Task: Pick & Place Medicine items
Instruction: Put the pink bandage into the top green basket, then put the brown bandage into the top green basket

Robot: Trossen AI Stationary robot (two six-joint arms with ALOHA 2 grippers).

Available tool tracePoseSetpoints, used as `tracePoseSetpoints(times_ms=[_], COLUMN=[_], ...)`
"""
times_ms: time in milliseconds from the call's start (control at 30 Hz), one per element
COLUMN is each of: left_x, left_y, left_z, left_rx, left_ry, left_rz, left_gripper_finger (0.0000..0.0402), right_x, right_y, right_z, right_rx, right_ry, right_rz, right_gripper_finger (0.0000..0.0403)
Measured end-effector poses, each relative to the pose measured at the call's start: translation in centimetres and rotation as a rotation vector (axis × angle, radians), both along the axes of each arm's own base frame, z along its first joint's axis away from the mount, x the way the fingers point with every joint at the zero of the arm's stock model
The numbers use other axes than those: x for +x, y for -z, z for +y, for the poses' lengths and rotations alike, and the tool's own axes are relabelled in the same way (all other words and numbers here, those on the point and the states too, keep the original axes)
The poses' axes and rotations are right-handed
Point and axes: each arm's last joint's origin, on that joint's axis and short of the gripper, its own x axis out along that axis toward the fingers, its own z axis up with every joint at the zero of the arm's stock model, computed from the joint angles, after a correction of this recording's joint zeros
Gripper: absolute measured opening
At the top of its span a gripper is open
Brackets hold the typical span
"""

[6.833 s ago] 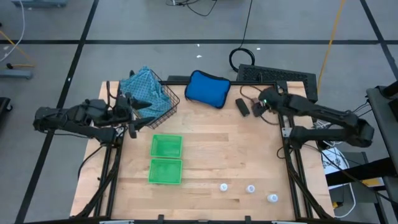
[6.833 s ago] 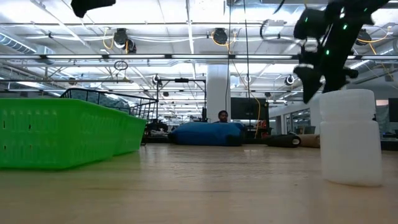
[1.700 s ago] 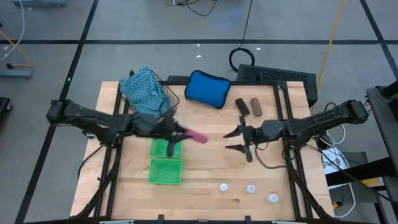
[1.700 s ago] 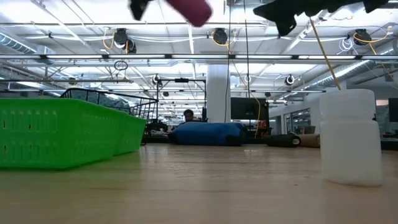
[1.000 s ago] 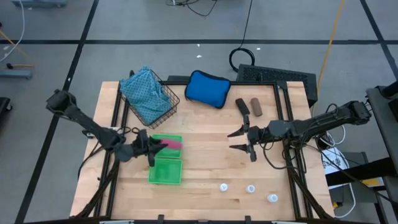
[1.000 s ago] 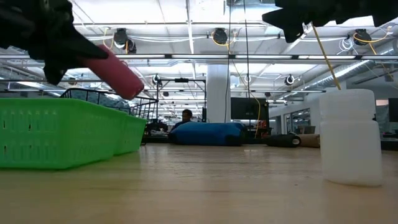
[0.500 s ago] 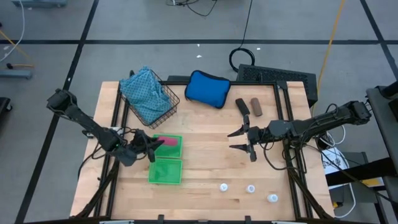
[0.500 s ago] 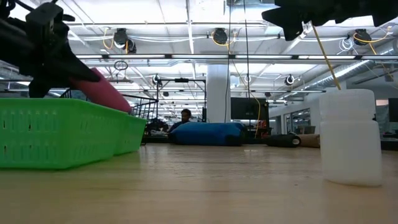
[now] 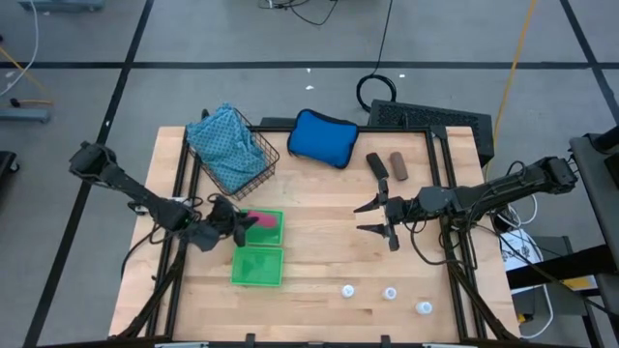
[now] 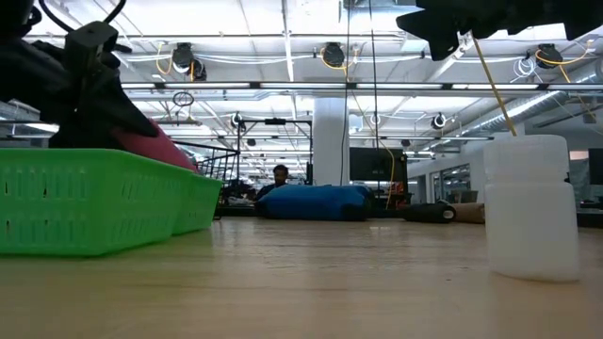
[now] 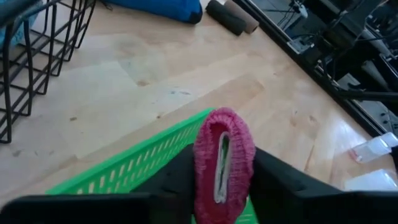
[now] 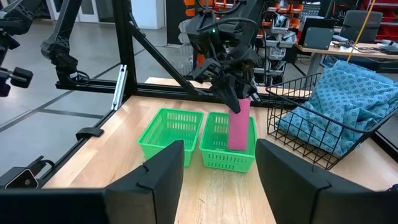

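Observation:
The pink medicine item (image 9: 263, 221) is between the fingers of my left gripper (image 9: 248, 223), over the far one of two green baskets (image 9: 274, 235). It slants down into that basket (image 12: 229, 158). My right gripper (image 9: 371, 217) hovers open above the table's right half with nothing between its fingers. The black item (image 9: 376, 166) and the brown item (image 9: 397, 165) lie side by side at the far right. Three small white bottles (image 9: 390, 293) stand near the table's front edge. My left gripper pinches the pink item's upper end (image 11: 205, 163) between its two fingers, one on each side. The fingers come from the table's left, slanting down, and the item runs on along them. Its lower end (image 12: 239, 140) dips inside the far green basket; whether it touches the floor is hidden.
A black wire basket (image 9: 253, 162) holding a light-blue cloth (image 9: 222, 135) stands at the far left. A padded blue pouch (image 9: 322, 136) lies at the far middle. The near green basket (image 9: 257, 267) sits just in front of the far one. Bare wood lies between the baskets and my right gripper.
My left gripper has sunk toward the far green basket and rolled at the wrist. The pink item has tipped downward with it, and its free end has dropped behind the basket's wall.

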Motion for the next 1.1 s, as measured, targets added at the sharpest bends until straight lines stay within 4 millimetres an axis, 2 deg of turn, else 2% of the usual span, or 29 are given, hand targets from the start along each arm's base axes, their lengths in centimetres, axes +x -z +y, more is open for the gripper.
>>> tracePoseSetpoints(times_ms=[133, 267, 433, 667, 800, 933, 1100], left_x=[0.2, 0.3, 0.3, 0.1, -0.2, -0.3, -0.5], left_y=[0.0, 0.0, 0.0, -0.5, -1.7, -3.8, -6.8], left_z=[0.4, 0.6, 0.6, 0.7, 0.8, 0.9, 0.9], left_rx=[0.001, 0.009, 0.046, 0.029, 0.029, 0.055, 0.150], left_ry=[-0.009, -0.018, 0.008, 0.009, 0.027, 0.079, 0.152], left_rz=[0.009, 0.013, 0.032, -0.001, -0.066, -0.200, -0.400], left_gripper_finger=[0.0188, 0.0223, 0.0244, 0.0249, 0.0250, 0.0250, 0.0250], right_x=[0.0, 0.0, 0.0, 0.0, 0.0, 0.0, 0.0], right_y=[0.0, 0.0, 0.0, 0.0, 0.0, 0.0, 0.2], right_z=[0.0, 0.0, 0.0, 0.0, 0.0, 0.0, -0.5], right_rx=[0.000, 0.000, 0.000, 0.000, 0.000, 0.008, 0.006], right_ry=[0.000, 0.000, 0.000, 0.000, 0.000, 0.013, 0.165], right_rz=[0.000, 0.000, 0.000, 0.001, 0.001, 0.002, 0.018], right_gripper_finger=[0.0187, 0.0187, 0.0187, 0.0187, 0.0187, 0.0187, 0.0187])
